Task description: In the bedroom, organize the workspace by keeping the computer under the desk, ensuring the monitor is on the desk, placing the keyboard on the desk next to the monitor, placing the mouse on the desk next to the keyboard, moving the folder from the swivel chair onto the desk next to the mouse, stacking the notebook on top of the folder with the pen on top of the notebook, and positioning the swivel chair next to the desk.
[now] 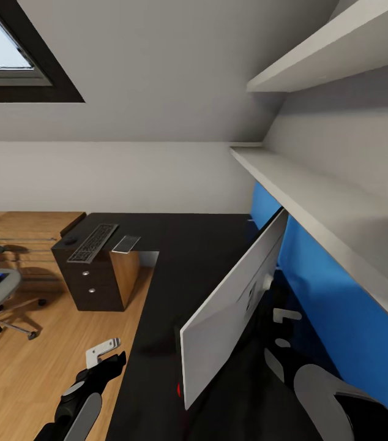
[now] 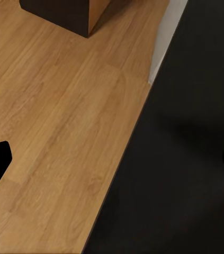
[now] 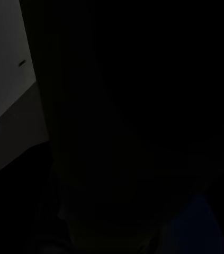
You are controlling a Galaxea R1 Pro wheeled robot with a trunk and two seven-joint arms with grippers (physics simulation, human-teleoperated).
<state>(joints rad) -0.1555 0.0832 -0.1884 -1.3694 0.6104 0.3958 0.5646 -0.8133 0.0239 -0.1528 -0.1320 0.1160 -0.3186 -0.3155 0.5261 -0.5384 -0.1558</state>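
Head view: left gripper (image 1: 104, 353) hangs released off the tabletop (image 1: 175, 257); right gripper's state I cannot tell behind the tilted monitor (image 1: 231, 300). Set it upright gently; beyond it lies the keyboard (image 1: 93, 242).

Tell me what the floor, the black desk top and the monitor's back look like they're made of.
The light plank floor looks like wood or laminate: visible grain and board seams. The black L-shaped desk top looks like a matte coated board, no grain or glare. The wide monitor's pale back looks like smooth plastic, though the render leaves that open.
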